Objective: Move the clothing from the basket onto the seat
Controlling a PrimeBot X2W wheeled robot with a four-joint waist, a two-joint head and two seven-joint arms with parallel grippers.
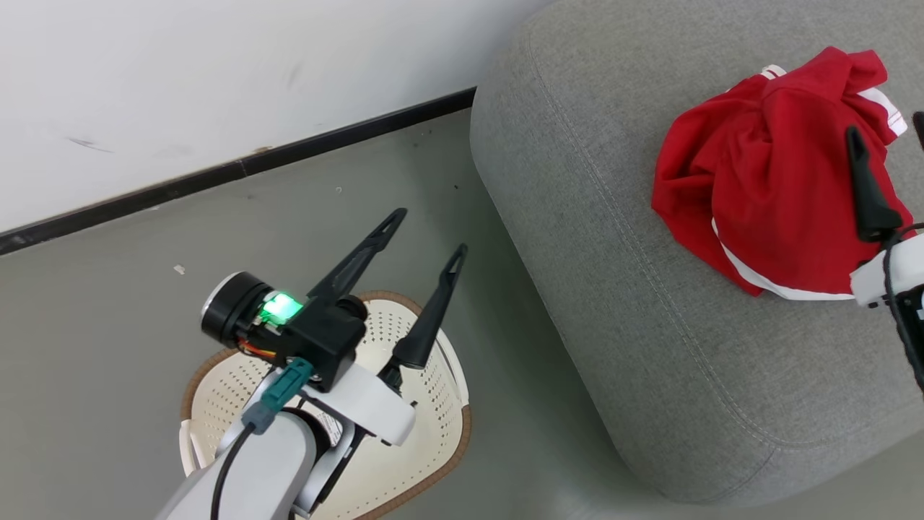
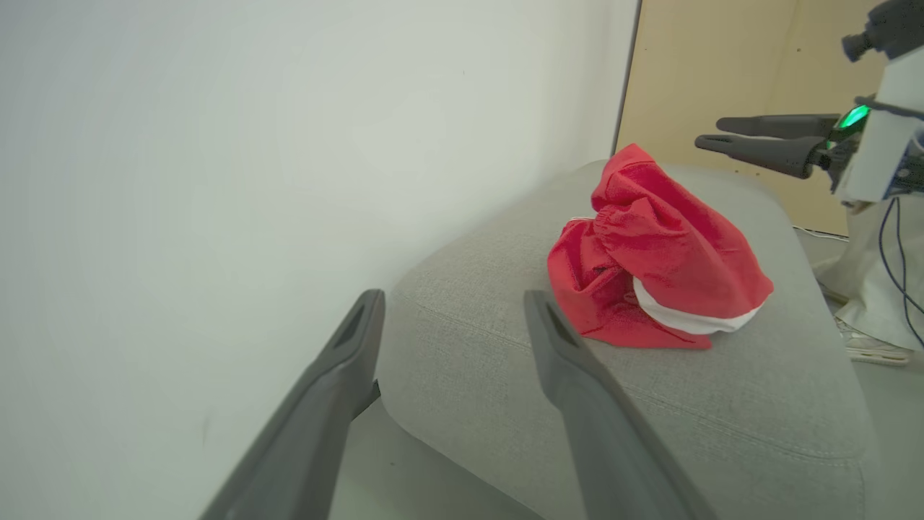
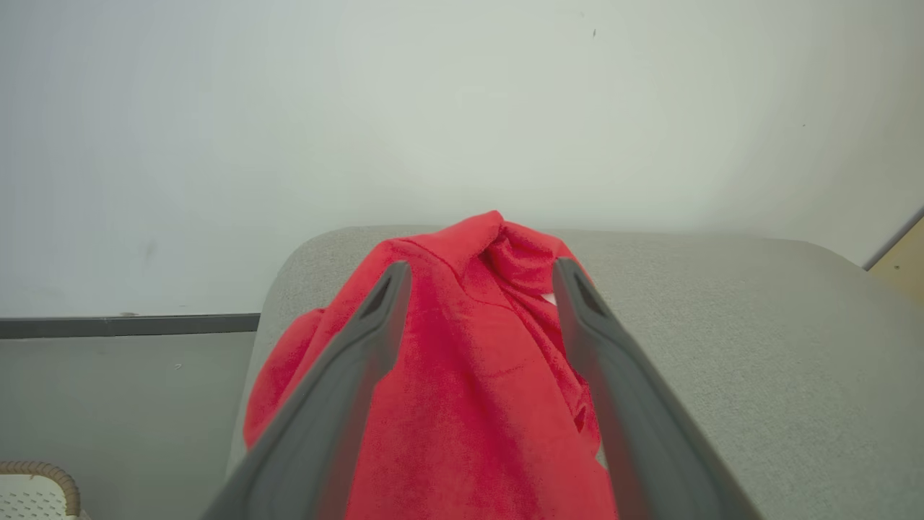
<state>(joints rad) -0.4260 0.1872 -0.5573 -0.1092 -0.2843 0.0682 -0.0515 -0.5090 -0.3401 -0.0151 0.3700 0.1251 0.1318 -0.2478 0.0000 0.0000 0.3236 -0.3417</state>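
The clothing (image 1: 765,180) is a crumpled red heap with white trim, lying on the grey seat (image 1: 613,253) toward its right side. My right gripper (image 1: 886,124) is open and hovers just above and beside the heap, apart from it. In the right wrist view the clothing (image 3: 469,375) shows between and beyond its spread fingers (image 3: 375,325). My left gripper (image 1: 426,231) is open and holds nothing, raised over the cream basket (image 1: 440,390) on the floor. The basket's visible walls are bare; my left arm hides its middle. The left wrist view looks at the clothing (image 2: 650,245) on the seat (image 2: 650,419).
The basket stands on grey floor left of the seat, near a white wall (image 1: 216,72) with a dark skirting strip (image 1: 216,173). A tan panel (image 2: 722,65) stands behind the seat. A pale trouser leg and a shoe (image 2: 873,350) show beyond the seat's far end.
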